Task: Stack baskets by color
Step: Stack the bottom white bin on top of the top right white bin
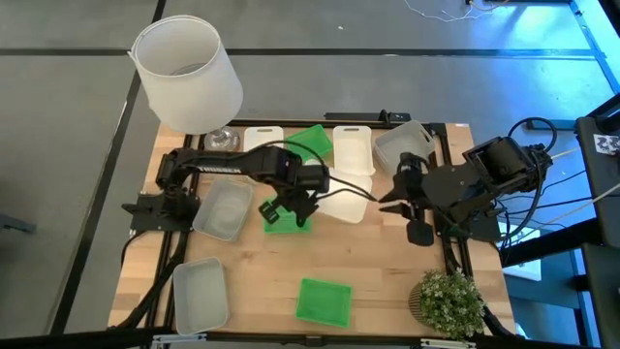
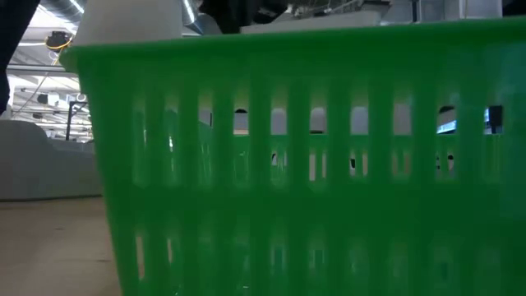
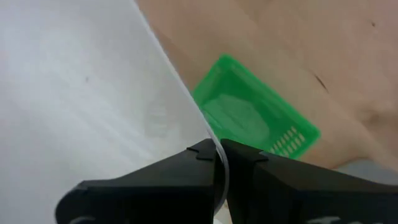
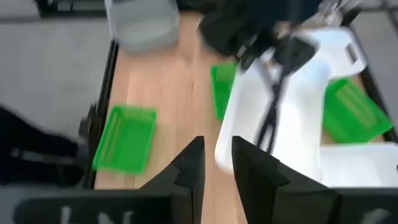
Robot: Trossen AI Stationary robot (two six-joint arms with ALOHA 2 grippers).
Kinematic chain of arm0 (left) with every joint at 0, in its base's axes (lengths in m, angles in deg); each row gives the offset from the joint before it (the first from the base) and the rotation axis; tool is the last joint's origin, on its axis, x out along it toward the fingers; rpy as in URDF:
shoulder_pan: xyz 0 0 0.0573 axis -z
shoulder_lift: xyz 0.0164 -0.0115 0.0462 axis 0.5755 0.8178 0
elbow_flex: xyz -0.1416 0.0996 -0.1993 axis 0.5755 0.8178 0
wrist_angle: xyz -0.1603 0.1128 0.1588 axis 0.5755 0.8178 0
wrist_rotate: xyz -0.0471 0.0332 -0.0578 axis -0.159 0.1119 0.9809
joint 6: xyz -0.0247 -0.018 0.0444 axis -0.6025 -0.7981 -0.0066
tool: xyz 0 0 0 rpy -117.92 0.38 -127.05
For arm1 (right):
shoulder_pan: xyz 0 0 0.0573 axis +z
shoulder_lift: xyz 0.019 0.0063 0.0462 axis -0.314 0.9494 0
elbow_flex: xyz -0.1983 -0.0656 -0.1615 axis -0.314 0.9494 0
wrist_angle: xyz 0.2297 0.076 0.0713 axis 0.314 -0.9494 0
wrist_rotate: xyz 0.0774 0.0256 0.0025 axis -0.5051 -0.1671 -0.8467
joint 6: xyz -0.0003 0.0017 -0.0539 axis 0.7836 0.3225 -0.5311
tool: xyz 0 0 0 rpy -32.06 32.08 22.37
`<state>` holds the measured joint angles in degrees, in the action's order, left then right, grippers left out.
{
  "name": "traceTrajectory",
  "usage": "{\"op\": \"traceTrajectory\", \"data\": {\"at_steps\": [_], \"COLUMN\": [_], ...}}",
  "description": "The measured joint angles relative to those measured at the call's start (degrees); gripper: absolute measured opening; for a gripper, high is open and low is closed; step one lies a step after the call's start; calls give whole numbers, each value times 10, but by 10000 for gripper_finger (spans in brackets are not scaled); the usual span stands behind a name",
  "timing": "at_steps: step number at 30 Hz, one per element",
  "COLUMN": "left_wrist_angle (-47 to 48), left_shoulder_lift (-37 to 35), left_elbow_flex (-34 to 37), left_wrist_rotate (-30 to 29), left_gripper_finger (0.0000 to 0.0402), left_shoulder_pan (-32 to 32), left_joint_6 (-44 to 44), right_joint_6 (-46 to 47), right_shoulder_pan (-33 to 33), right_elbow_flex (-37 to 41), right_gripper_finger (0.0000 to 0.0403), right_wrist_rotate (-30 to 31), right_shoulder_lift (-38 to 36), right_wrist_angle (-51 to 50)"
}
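Left gripper (image 1: 308, 197) pinches the rim of a white basket (image 1: 346, 205) at mid-table, while the right gripper (image 1: 402, 199) waits just beside that basket with a narrow gap between its fingers, holding nothing.

The wooden table (image 1: 387, 281) carries a large white lampshade (image 1: 186, 73) at its far left corner and a small potted plant (image 1: 448, 301) at its near right corner. Two more white baskets (image 1: 353, 147) lie along the far edge with a green basket (image 1: 312, 142) tilted between them; a grey basket (image 1: 405, 144) sits at the far right. Two further grey baskets (image 1: 225, 209) lie on the left side. One green basket (image 1: 285, 217) lies under the left gripper, another (image 1: 324, 301) near the front edge, where it fills the low view.
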<state>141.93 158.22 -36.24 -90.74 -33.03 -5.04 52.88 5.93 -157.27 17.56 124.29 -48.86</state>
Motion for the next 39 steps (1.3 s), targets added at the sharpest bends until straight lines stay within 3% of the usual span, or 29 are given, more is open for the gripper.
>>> {"op": "traceTrajectory", "data": {"at_steps": [7, 12, 17, 23, 30, 39], "left_wrist_angle": [42, 41, 41, 44, 65, 74], "left_shoulder_lift": [0, 0, 0, 0, 0, 0], "left_elbow_flex": [-23, -58, -99, -116, -115, -115], "left_wrist_rotate": [-1, -2, 16, 79, 88, 101], "left_gripper_finger": [0, 0, 0, 0, 0, 0], "left_shoulder_pan": [-15, -15, -15, -15, -15, -15], "left_joint_6": [12, 27, 27, 27, 27, 28], "right_joint_6": [-118, -129, -126, -103, -150, -251], "right_shoulder_pan": [0, -2, -3, -9, -9, -9], "right_elbow_flex": [20, 58, 95, 125, 153, 177], "right_gripper_finger": [81, 81, 81, 81, 81, 76], "right_wrist_rotate": [-55, -58, -47, 34, 13, 38], "right_shoulder_lift": [1, 2, 2, 2, 2, 2], "right_wrist_angle": [-35, -29, -25, 16, 32, 46]}}
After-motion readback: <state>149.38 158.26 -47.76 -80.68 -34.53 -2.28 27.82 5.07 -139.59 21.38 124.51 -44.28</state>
